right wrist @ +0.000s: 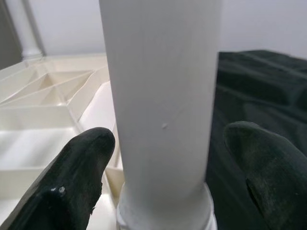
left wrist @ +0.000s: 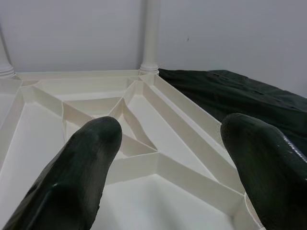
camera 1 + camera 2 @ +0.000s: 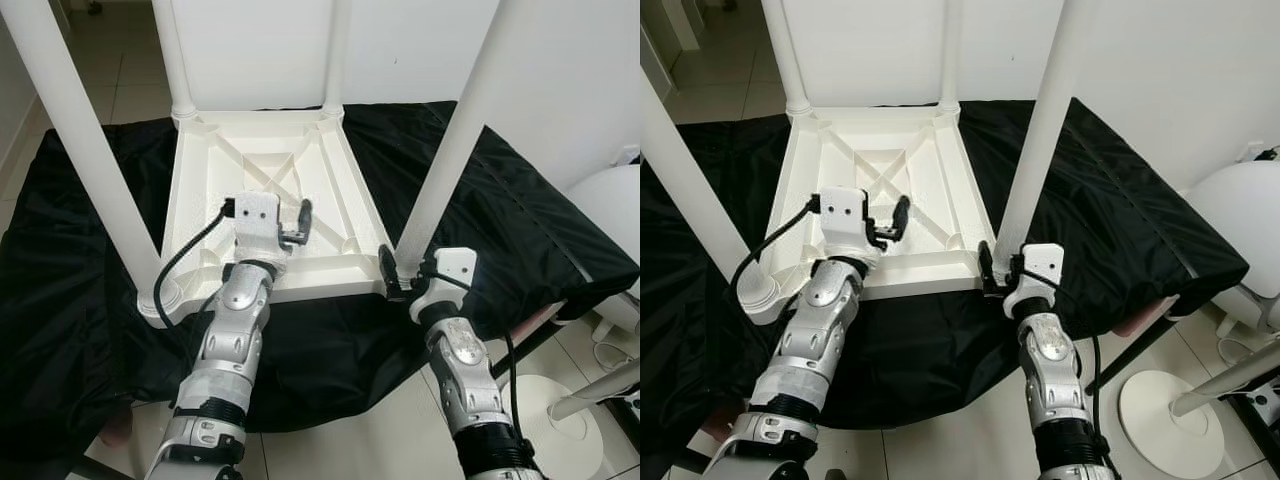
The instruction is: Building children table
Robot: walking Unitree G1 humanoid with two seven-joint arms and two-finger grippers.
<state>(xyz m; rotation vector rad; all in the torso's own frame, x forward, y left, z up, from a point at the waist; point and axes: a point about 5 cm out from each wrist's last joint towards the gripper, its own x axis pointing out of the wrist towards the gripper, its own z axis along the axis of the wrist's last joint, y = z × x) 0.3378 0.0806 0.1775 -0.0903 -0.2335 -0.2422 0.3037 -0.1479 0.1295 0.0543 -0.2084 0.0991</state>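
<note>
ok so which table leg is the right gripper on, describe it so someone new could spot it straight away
Start at the black cloth, where the white children's table lies upside down with four legs pointing up. The leg in question stands at the table's near corner on the robot's right. Unlike the other three, it has the right gripper open around its base, one black finger on each side.

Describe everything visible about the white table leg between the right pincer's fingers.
The leg is a smooth, round, white plastic-looking tube, standing nearly upright from the near right corner socket of the upturned tabletop, which lies on a black cloth. A collar rings its base. Its top runs out of frame. The right pincer straddles it low down, fingers open on either side; actual contact cannot be told.
</note>
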